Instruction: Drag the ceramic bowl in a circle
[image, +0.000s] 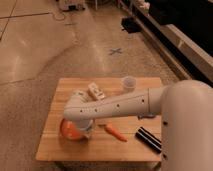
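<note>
The ceramic bowl (69, 130) is round, shallow and glossy orange, at the front left of the wooden table (130, 149). Part of it is hidden under the arm's wrist. My gripper (83, 131) reaches down from the white arm (120, 105) onto the bowl's right side. A slim orange carrot (115, 132) lies just right of the bowl. A small white cup (129, 84) stands near the table's far edge.
A small white box-like item (95, 91) lies at the back middle of the table. A black bar-shaped object (149, 138) lies at the front right. My white base (187, 130) stands at the table's right. Shelving runs along the far right wall.
</note>
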